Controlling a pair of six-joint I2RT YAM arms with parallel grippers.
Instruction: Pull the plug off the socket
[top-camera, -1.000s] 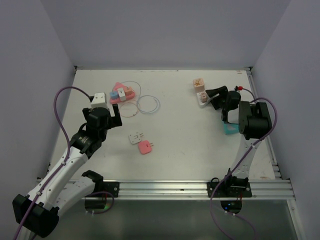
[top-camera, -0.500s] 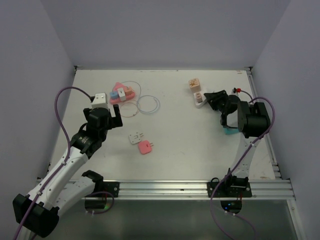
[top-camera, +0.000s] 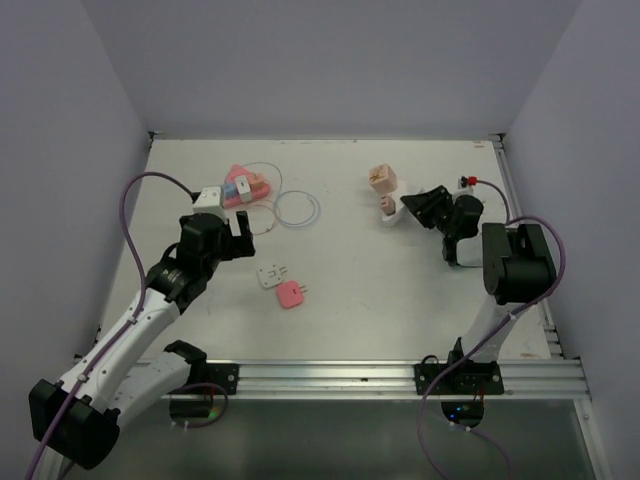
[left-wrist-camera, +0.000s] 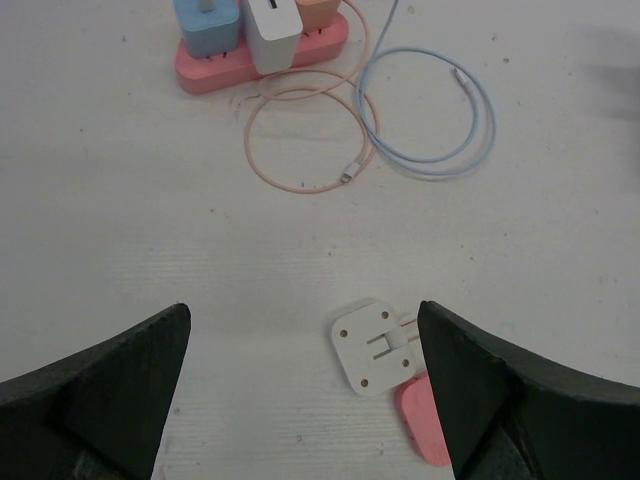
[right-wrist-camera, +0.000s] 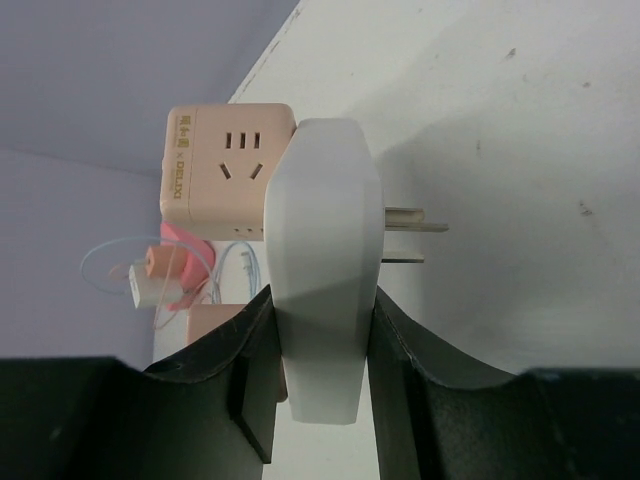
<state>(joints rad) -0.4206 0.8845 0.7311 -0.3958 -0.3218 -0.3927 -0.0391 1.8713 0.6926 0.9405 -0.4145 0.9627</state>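
My right gripper (top-camera: 403, 208) is shut on a white socket (top-camera: 389, 209) at the back right of the table. In the right wrist view the gripper (right-wrist-camera: 322, 330) pinches the socket (right-wrist-camera: 322, 240) by its sides. Its two metal prongs (right-wrist-camera: 408, 235) stick out bare. The peach cube plug is still on the white socket, and the wrist view shows its empty slots (right-wrist-camera: 225, 165). My left gripper (top-camera: 236, 226) is open and empty above the table, and in its own view (left-wrist-camera: 305, 400) a loose white plug (left-wrist-camera: 375, 345) lies between the fingers.
A pink power strip (top-camera: 241, 188) with blue, white and orange plugs stands at the back left (left-wrist-camera: 260, 50). A pink cable loop (left-wrist-camera: 305, 140) and a blue cable (left-wrist-camera: 440, 120) lie beside it. A loose pink plug (top-camera: 291, 293) lies next to the white one (top-camera: 270, 275).
My right gripper has swung left and turned with the white socket in it. The peach plug has shifted left. My left gripper has moved a little right and farther from its base.
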